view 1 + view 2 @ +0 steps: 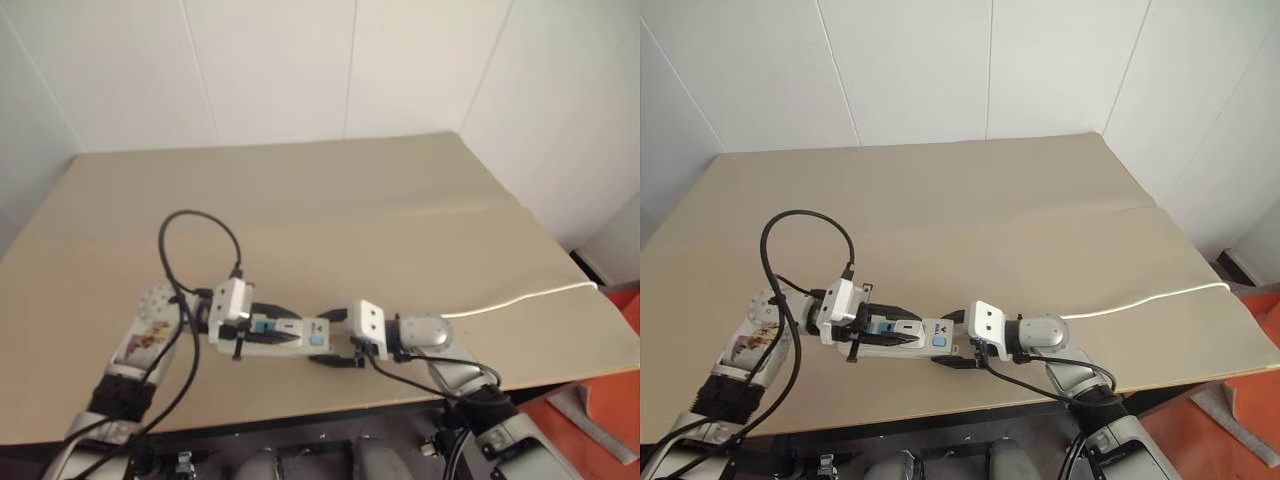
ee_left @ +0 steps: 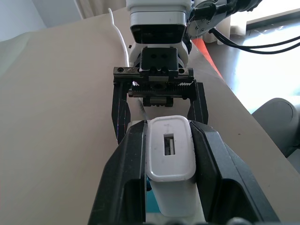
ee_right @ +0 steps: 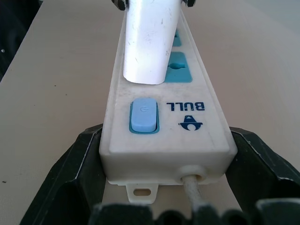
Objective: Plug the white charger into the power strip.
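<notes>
The white charger (image 2: 171, 161) is being gripped between the closed fingers of the left gripper (image 2: 169, 154), hovering over the power strip (image 3: 166, 117), whose switch end is being clamped between the right gripper's (image 3: 166, 206) widely spread fingers.

"BULL" brand with small logo printed on power strip (image 3: 166, 131) top, beside blue switch (image 3: 143, 115)
</notes>
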Controlling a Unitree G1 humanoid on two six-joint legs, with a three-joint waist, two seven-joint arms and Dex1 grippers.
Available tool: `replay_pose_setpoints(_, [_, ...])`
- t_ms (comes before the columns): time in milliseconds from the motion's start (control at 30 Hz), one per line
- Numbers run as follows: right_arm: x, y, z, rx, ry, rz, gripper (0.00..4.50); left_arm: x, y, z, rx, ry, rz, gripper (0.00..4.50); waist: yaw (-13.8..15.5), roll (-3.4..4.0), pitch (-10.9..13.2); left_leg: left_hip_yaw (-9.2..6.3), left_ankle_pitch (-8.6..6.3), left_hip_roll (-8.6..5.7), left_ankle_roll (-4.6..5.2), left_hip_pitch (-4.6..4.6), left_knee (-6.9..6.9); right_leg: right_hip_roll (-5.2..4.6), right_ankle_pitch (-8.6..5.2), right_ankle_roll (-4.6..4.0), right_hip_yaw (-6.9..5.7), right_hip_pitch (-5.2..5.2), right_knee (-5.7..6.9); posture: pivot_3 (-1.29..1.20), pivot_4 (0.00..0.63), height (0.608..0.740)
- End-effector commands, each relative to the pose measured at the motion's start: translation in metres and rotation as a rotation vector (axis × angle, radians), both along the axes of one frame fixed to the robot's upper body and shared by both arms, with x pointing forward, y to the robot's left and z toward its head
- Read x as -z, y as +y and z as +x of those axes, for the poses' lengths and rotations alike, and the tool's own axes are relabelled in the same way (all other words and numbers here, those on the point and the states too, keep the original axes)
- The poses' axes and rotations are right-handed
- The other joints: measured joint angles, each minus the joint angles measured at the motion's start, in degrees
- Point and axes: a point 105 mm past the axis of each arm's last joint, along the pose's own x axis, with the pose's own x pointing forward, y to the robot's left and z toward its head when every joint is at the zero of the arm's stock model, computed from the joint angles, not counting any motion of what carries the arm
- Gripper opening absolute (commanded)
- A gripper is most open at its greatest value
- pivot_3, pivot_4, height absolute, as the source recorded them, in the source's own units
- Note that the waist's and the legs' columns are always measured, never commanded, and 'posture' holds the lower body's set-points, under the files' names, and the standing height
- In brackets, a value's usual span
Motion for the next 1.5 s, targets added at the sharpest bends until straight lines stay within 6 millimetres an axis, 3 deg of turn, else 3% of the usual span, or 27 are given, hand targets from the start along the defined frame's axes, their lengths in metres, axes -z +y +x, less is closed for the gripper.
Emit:
replay_pose_setpoints(33, [0.040,-0.008,-0.011,-0.003,0.079,-0.153,3.41,0.027,0.007,0.003,-0.062,0.070,0.083,1.07,0.02,0.01,-0.04,0.00,0.00,0.00,0.00,0.00,0.00,0.00,-0.01,-0.01,0.00,0.00,0.00,0.00,0.150,0.740])
replay_pose_setpoints(300, [0.041,-0.008,-0.011,-0.005,0.075,-0.161,3.41,0.022,0.007,0.010,-0.073,0.100,0.056,1.07,0.24,0.03,-0.26,-0.11,0.00,-0.02,0.00,0.03,-0.01,-0.03,-0.20,-0.34,-0.02,0.07,-0.03,0.00,0.150,0.740])
replay_pose_setpoints(667, [0.042,-0.007,-0.008,-0.001,0.069,-0.162,3.41,-0.005,0.001,0.012,-0.016,0.013,-0.018,4.48,-0.31,-0.18,-0.09,-0.12,0.00,0.01,0.00,-0.09,-0.38,0.09,-0.01,-0.04,-0.04,-0.13,-0.31,0.00,0.150,0.740])
replay_pose_setpoints(833, [0.042,-0.006,-0.008,-0.004,0.066,-0.164,3.41,-0.009,0.007,0.006,0.029,0.010,0.015,4.48,-0.40,-0.19,-0.09,-0.09,0.00,0.03,0.00,-0.05,-0.66,0.10,-0.01,-0.05,-0.02,-0.15,-0.45,0.00,0.150,0.740])
replay_pose_setpoints(933, [0.041,-0.006,-0.007,-0.006,0.064,-0.161,3.41,-0.024,0.011,0.002,0.041,0.001,-0.006,4.48,-0.39,-0.20,-0.07,-0.10,0.00,0.04,0.00,-0.03,-0.70,0.10,-0.03,-0.07,-0.02,-0.15,-0.45,0.00,0.150,0.740])
replay_pose_setpoints(1067, [0.040,-0.007,-0.007,-0.004,0.069,-0.157,3.41,-0.075,0.019,-0.012,0.078,-0.014,-0.100,4.48,-0.51,-0.28,0.02,-0.14,0.00,0.12,0.00,-0.03,-0.74,0.13,-0.03,-0.08,-0.01,-0.18,-0.46,0.00,0.150,0.740])
replay_pose_setpoints(1167, [0.036,-0.010,-0.008,0.002,0.131,-0.132,3.41,-0.118,0.034,-0.007,0.004,-0.113,-0.176,4.48,-0.33,-0.26,0.06,-0.18,0.00,0.17,0.00,-0.03,-0.79,0.16,-0.06,-0.12,-0.05,-0.19,-0.48,0.00,0.150,0.740])
replay_pose_setpoints(1267, [0.030,-0.013,-0.005,0.009,0.166,-0.122,4.40,-0.163,0.054,0.004,-0.103,-0.183,-0.309,4.50,-0.09,-0.27,0.20,-0.15,0.00,0.11,0.00,-0.07,-0.77,0.16,-0.07,-0.13,-0.13,-0.20,-0.52,0.00,0.150,0.740])
replay_pose_setpoints(1333, [0.026,-0.016,-0.006,0.002,0.163,-0.120,4.45,-0.182,0.066,0.005,-0.136,-0.214,-0.372,4.50,-0.01,-0.27,0.23,-0.13,0.00,0.05,0.00,-0.13,-0.77,0.13,-0.07,-0.12,-0.17,-0.21,-0.61,0.00,0.150,0.740])
replay_pose_setpoints(1400, [0.015,-0.019,-0.006,0.008,0.160,-0.087,4.45,-0.186,0.076,0.005,-0.165,-0.221,-0.364,4.50,0.04,-0.21,0.27,-0.13,-0.01,0.00,-0.01,-0.25,-0.81,0.05,-0.11,-0.05,-0.20,-0.23,-0.78,0.00,0.150,0.740])
replay_pose_setpoints(1500, [-0.003,-0.038,-0.011,-0.008,0.097,-0.104,4.45,-0.161,0.087,0.002,-0.202,-0.191,-0.212,4.50,0.42,-0.11,0.33,-0.19,-0.18,-0.17,-0.31,-0.62,-0.78,-0.25,-0.14,-0.01,-0.23,-0.50,-0.77,0.00,0.150,0.740])
